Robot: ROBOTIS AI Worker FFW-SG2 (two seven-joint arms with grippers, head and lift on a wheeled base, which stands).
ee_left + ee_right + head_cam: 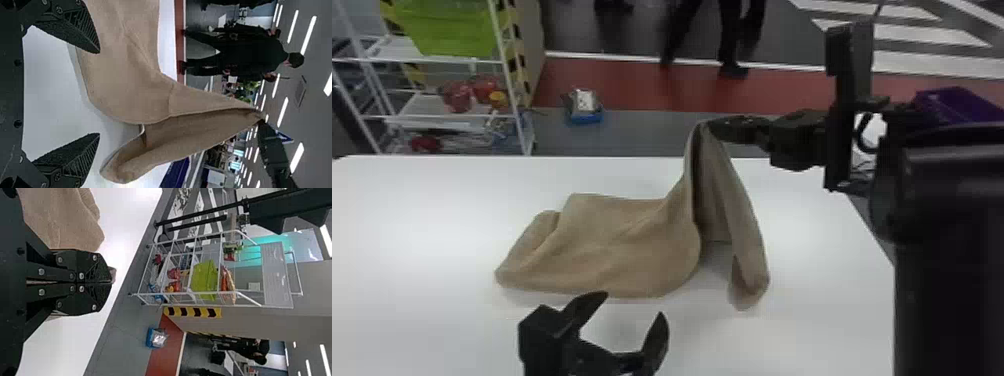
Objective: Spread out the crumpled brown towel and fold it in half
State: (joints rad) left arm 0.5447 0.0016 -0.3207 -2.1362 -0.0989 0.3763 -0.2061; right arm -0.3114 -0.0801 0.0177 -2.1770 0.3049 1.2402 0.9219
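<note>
The brown towel [612,245] lies partly on the white table, its right part lifted into a tall peak. At that peak my right gripper [714,129] is shut on the towel, high over the table's back right. In the right wrist view, the closed right gripper [111,282] pinches a bit of cloth, with more towel [62,219] beside it. My left gripper [632,310] stands open just in front of the towel's near edge, holding nothing. From the left wrist view, the left gripper [98,94] has its fingers wide apart, the raised towel [129,78] beyond them.
The white table [407,240] extends to both sides of the towel. Beyond its far edge stand a white wire rack [504,65] with a green bin [449,30], and a blue box [584,117] on the floor.
</note>
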